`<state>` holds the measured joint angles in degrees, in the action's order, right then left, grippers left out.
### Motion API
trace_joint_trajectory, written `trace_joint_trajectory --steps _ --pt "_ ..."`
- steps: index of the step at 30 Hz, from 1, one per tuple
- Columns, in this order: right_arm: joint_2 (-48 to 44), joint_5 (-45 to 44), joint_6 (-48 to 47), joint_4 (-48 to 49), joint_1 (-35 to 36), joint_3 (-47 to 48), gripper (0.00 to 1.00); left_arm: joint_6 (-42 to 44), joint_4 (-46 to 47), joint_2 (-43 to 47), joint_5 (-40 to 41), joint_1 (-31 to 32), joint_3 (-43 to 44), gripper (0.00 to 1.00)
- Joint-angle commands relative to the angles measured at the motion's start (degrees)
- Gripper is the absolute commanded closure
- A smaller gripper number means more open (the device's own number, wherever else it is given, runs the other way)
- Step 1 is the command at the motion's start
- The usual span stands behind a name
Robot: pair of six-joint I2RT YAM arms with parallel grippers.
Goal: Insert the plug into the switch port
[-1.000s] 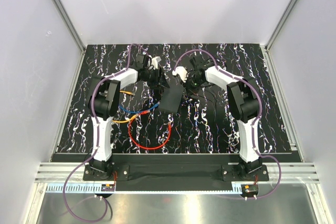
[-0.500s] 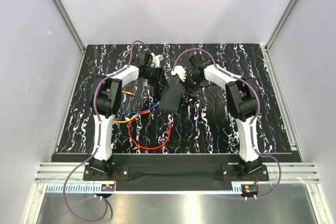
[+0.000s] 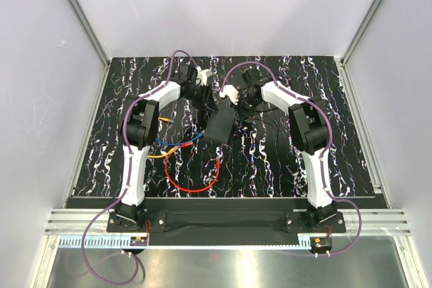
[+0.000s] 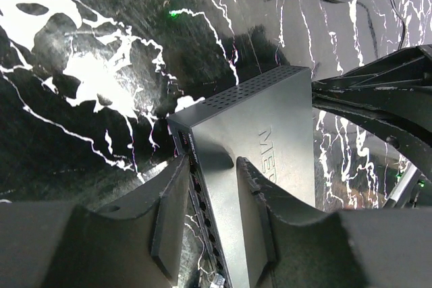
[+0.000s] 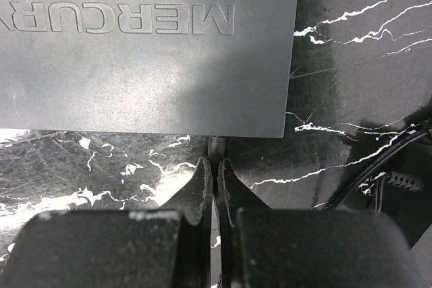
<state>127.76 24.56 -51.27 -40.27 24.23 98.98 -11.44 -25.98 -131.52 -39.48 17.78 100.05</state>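
**Left claw on the switch, right claw pinched shut beside it**

The switch sat mid-bench, between the two arms. The left claw straddled one corner of it, closing on the switch: one finger was near the side with the row of ports, the other over the top face. The right claw was pinched tight, its tips just beside the opposite edge of the switch. A black cord lay on the bench near the right claw. The plug could not be made out.
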Motion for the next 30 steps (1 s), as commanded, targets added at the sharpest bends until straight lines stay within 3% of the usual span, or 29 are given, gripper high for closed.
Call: trace_joint_trajectory --steps 1,14,30 --pt "1.3 3.8 -0.1 4.4 1.9 3.7 1.0 -0.8 1.9 -1.7 -6.7 3.1 2.3 0.64" --pt "1.3 4.5 9.8 13.8 2.8 3.1 1.0 -13.3 10.8 -1.6 -12.9 4.4 -4.2 0.7" --pt "1.8 8.1 13.9 22.2 3.9 3.3 1.0 -16.5 13.0 -2.8 -14.9 6.7 -6.9 0.73"
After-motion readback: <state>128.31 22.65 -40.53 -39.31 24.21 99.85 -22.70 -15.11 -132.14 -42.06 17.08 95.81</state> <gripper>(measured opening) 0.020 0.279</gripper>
